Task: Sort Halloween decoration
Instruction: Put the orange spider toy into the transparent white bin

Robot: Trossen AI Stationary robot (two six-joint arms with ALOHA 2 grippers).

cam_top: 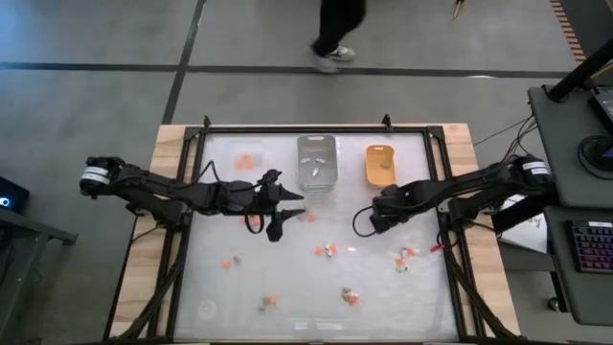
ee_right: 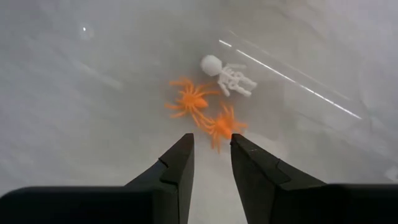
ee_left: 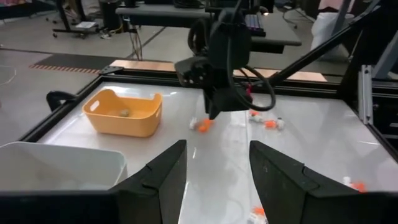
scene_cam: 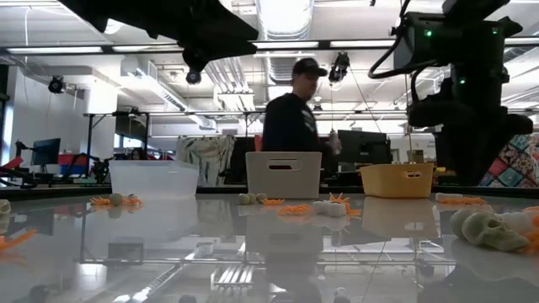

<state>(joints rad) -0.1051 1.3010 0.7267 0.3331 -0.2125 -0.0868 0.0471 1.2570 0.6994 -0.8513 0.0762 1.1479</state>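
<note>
A: Our right gripper [ee_right: 209, 154] hangs with jaws narrowly parted, empty — an orange spider [ee_right: 222, 128] sits just beyond its tips, a second spider [ee_right: 189, 98] touching that, the white skeleton [ee_right: 227, 76] farther off.

B: So we risk pinching both spiders, tangled legs. Left gripper [ee_left: 214, 163] waits open.
</note>
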